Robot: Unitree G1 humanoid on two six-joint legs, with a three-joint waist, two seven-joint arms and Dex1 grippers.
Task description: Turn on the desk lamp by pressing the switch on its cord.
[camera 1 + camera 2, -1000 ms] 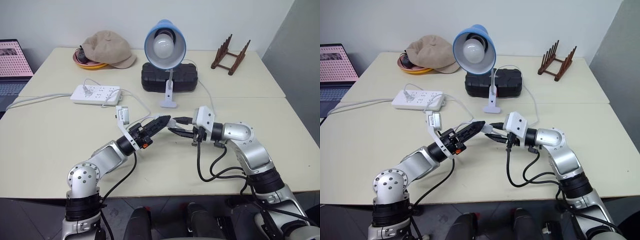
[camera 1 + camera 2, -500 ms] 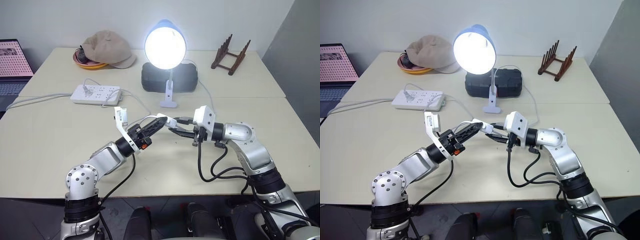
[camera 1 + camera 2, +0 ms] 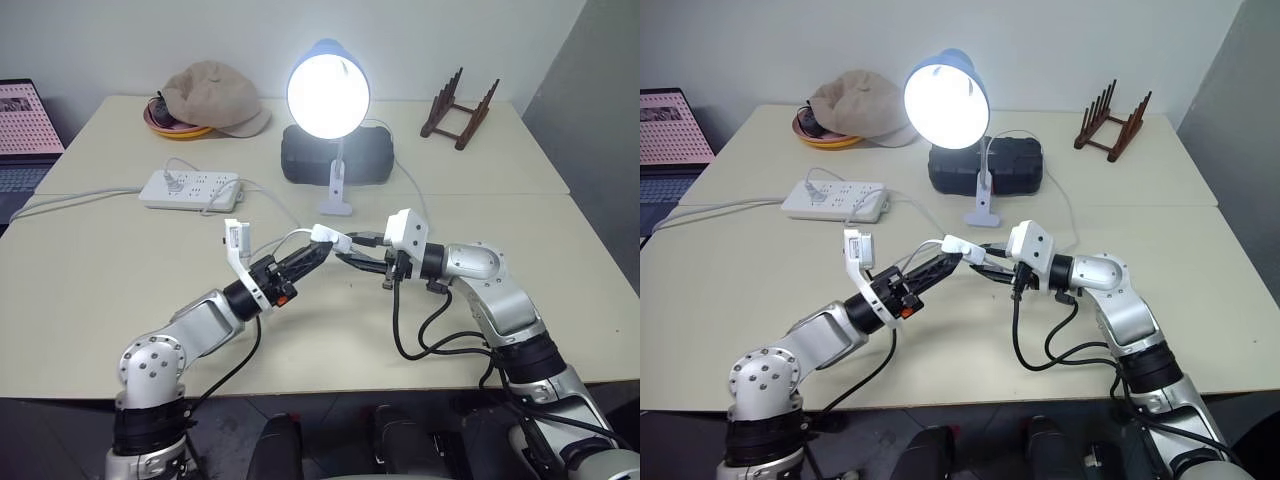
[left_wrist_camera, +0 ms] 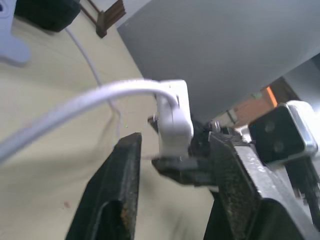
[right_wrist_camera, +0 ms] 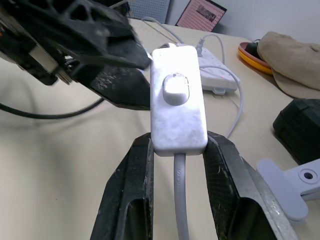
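One lit blue-shaded desk lamp [image 3: 329, 95]. One white oblong switch [image 5: 177, 112], long axis along its thin white cord [image 5: 181, 200], clamped by right gripper [image 5: 177, 165]; left gripper [image 4: 177, 165] parted, empty.

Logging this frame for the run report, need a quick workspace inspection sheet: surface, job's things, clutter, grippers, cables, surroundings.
Surface: beige table, two tops butted together, seam running across.
Job's things: desk lamp lit, clip base standing on the table; switch held above the table, button facing the right wrist camera.
Clutter: cap lying on a dish; black case behind the lamp; wooden rack at the far right.
Grippers: right gripper shut on the switch's sides; left gripper open, tips at the switch.
Cables: cord runs from switch toward the lamp; power strip with its cable trailing left.
Surroundings: laptop at far left; plain wall behind.
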